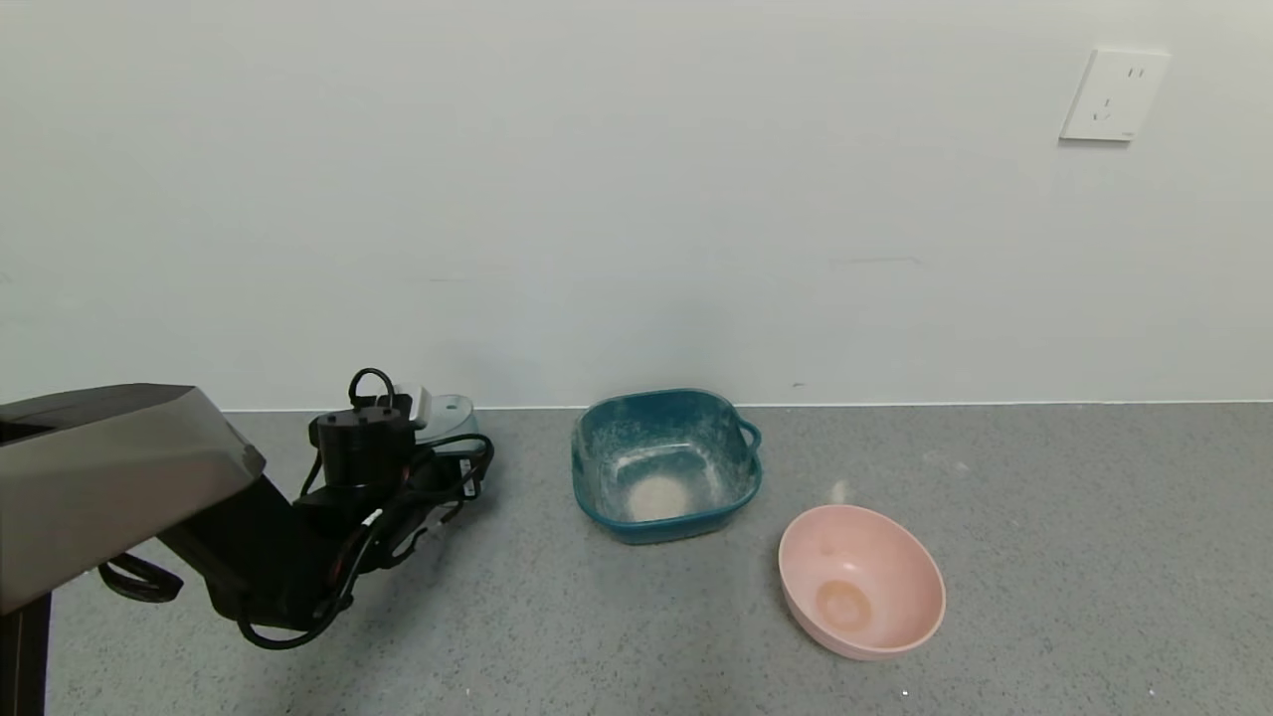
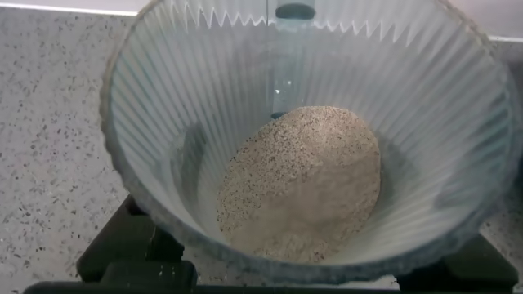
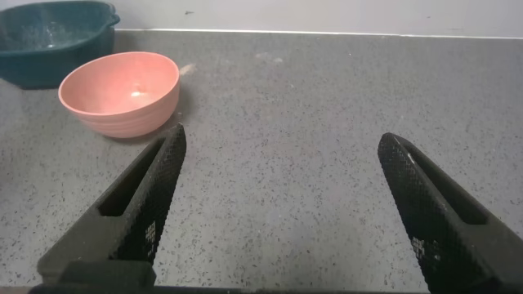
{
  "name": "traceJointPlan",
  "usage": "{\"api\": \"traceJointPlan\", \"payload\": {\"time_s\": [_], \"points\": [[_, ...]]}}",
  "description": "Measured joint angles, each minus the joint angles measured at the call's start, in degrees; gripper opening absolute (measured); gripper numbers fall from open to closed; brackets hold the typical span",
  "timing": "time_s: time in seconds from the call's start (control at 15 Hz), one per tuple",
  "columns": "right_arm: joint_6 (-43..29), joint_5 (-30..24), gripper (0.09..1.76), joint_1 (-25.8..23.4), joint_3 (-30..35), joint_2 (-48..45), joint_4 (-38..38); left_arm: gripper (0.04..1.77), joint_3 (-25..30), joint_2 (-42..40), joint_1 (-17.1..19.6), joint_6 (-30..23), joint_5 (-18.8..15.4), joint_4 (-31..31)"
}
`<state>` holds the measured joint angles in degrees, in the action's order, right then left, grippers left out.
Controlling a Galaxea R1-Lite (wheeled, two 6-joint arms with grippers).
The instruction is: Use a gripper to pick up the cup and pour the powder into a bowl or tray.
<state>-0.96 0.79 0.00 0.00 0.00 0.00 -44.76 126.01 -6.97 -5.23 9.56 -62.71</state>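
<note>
Over on the robot's left side, the left gripper [image 1: 428, 452] is low over a grey speckled counter [image 1: 1044, 557], close to the pale wall [image 1: 636, 199]. It is clamped on the cup [image 1: 446, 413], a small ribbed, translucent blue-grey cup, only partly visible behind the black wrist and looped cables. From the left wrist camera, the cup [image 2: 306, 131] fills the view, with dark fingers [image 2: 122, 253] showing at its underside on both sides. Inside it lies a heap of off-white, speckled powder [image 2: 298, 180], covering much of the bottom.

To the right of the cup, well apart from it, sits the teal dish [image 1: 664, 462], squarish with rounded corners, small loop handles and whitish dusty smears. A small pale heap [image 1: 654, 497] rests in its bottom. Nearer the front and further right stands a round pink bowl [image 1: 861, 580] with an orange-tan stain inside, near the teal dish but not touching it.

The right gripper [image 3: 290, 204] hovers over bare counter with its two black fingers [image 3: 151, 204] spread wide apart, holding nothing; the pink bowl [image 3: 119, 91] and teal dish [image 3: 53, 37] lie beyond it. A white wall socket [image 1: 1112, 94] is mounted high on the wall.
</note>
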Motion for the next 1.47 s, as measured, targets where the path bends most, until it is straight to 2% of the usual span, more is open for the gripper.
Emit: {"api": "traceJointPlan", "payload": {"time_s": [1.27,1.47], "points": [[-0.02,0.00,1.71,0.00,0.00,0.00,0.00,1.32,0.01,3.86,-0.13,-1.11,0.41,-1.76],[0.02,-0.02,1.71,0.00,0.00,0.00,0.00,1.47,0.20,3.84,-0.13,-0.99,0.39,-1.60]]}}
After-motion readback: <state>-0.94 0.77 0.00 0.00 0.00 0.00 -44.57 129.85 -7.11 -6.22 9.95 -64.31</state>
